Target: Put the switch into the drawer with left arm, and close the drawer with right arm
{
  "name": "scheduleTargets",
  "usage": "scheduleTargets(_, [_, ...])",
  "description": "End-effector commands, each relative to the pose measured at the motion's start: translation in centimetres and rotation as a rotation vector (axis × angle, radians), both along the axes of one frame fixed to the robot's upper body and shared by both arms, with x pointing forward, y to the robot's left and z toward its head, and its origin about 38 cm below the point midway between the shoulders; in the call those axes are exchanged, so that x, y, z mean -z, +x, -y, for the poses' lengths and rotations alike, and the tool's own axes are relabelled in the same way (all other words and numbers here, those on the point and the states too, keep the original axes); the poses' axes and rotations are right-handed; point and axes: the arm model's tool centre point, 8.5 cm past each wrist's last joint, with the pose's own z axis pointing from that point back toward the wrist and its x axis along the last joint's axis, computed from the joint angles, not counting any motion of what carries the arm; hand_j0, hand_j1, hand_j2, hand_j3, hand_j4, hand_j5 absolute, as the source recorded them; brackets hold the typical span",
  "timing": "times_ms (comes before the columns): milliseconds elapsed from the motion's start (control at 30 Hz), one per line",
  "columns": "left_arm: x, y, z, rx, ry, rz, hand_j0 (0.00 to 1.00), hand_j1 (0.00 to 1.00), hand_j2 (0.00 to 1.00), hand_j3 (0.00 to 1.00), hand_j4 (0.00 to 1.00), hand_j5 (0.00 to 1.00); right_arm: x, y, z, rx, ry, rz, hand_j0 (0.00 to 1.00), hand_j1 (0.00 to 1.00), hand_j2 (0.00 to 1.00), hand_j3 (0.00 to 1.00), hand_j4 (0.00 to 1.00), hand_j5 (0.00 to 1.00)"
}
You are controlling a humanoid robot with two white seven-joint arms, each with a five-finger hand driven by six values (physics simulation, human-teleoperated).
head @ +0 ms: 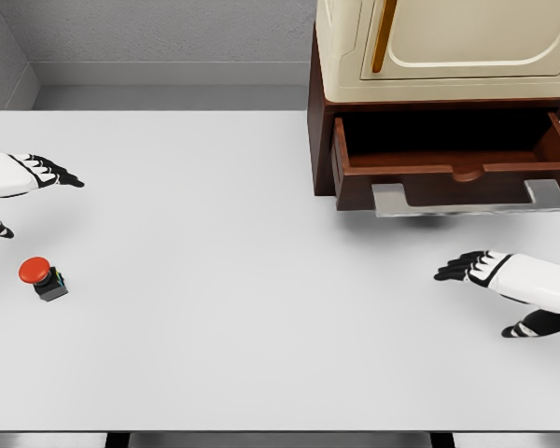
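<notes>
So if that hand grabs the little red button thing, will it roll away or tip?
The switch probably won't roll: its dark base looks boxy and flat. The wide red cap overhangs it, so a sideways nudge might tip it. It looks rigid and light.

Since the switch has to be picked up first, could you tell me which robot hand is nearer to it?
The left robot hand, at the table's left edge just above the red-capped switch; the right robot hand is far across the table below the open drawer.

Bench (261, 327) wide open between switch (43, 277) and drawer (453, 154). Drawer pulled out, top unobstructed, cavity looks bare. Cabinet (443, 47) overhangs its rear; handle (467, 198) juts out front.
</notes>
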Motion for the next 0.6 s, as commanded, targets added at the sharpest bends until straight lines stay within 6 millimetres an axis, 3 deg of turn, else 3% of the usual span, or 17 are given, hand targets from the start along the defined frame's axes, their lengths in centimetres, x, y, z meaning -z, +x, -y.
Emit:
scheduleTargets(0, [0.0,0.0,-0.1,-0.004,-0.005,0.0,1.0,1.0,1.0,1.0,1.0,1.0,0.1,0.0,-0.1,0.0,0.006,-0.006,1.0,1.0,1.0,1.0,1.0,1.0])
scheduleTargets(100, [-0.2,-0.1,-0.7,-0.017,0.007,-0.001,1.0,1.0,1.0,1.0,1.0,1.0,-0.1,0.1,-0.1,0.0,0.006,0.0,1.0,1.0,1.0,1.0,1.0,1.0])
scheduleTargets(133, [0.3,-0.9,-2.0,-0.033,0.062,-0.028,1.0,1.0,1.0,1.0,1.0,1.0,-0.1,0.1,0.0,0.001,0.006,0.002,1.0,1.0,1.0,1.0,1.0,1.0])
scheduleTargets(200, [0.9,-1.6,-2.5,-0.019,0.139,-0.055,1.0,1.0,1.0,1.0,1.0,1.0,-0.2,0.1,0.1,0.004,0.006,0.004,1.0,1.0,1.0,1.0,1.0,1.0])
scheduleTargets(233, [1.1,-1.9,-2.0,0.001,0.148,-0.069,1.0,1.0,1.0,1.0,1.0,1.0,-0.5,0.2,0.3,0.011,0.004,0.014,0.96,0.96,0.96,0.96,0.96,0.96])
scheduleTargets(300, [2.2,-2.6,-0.6,0.051,0.162,-0.112,1.0,1.0,1.0,1.0,1.0,1.0,-1.8,0.4,2.0,0.062,-0.002,0.052,0.58,0.58,0.58,0.58,0.58,0.58])
scheduleTargets(333, [2.4,-2.8,-0.2,0.065,0.162,-0.119,1.0,1.0,1.0,1.0,1.0,1.0,-2.3,0.2,2.7,0.087,0.003,0.067,0.49,0.49,0.49,0.49,0.49,0.49])
scheduleTargets(433, [3.1,-3.3,0.5,0.093,0.165,-0.139,1.0,1.0,1.0,1.0,1.0,1.0,-3.8,-0.7,4.9,0.165,0.047,0.104,0.47,0.47,0.47,0.47,0.47,0.47])
scheduleTargets(567, [3.6,-3.7,1.2,0.116,0.168,-0.156,1.0,1.0,1.0,1.0,1.0,1.0,-5.3,-1.3,6.2,0.208,0.101,0.13,0.38,0.38,0.38,0.38,0.38,0.38])
